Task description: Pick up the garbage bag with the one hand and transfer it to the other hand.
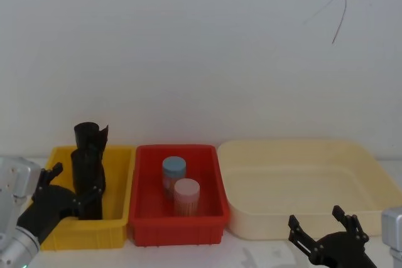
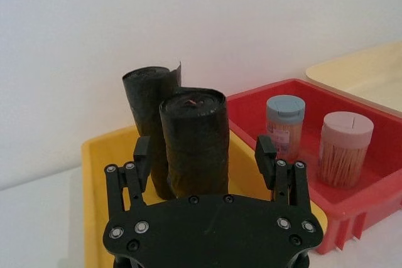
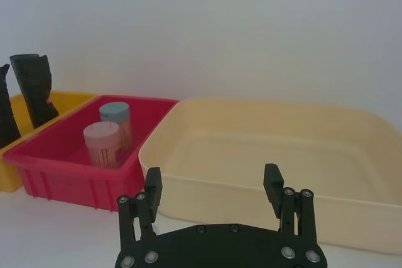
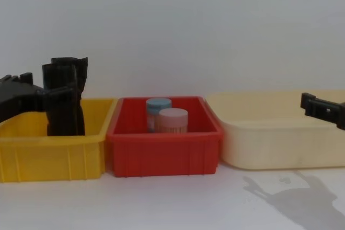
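Two garbage bag rolls of crinkled black plastic stand upright in the yellow bin (image 1: 118, 155): a nearer one (image 1: 86, 183) (image 2: 195, 142) and a taller one behind it (image 1: 91, 135) (image 2: 147, 101). My left gripper (image 1: 68, 187) (image 2: 204, 154) is open at the nearer roll, with one finger on each side and small gaps to the plastic. From the chest view it (image 4: 38, 92) comes in from the left at the rolls' (image 4: 64, 106) upper half. My right gripper (image 1: 315, 216) (image 3: 212, 183) hangs open and empty in front of the cream tray (image 1: 377, 164).
A red bin (image 1: 213, 155) between the yellow bin and the cream tray holds a blue-lidded jar (image 1: 174, 171) and a pink-lidded jar (image 1: 186, 194). A white wall stands close behind the bins. White tabletop lies in front of them.
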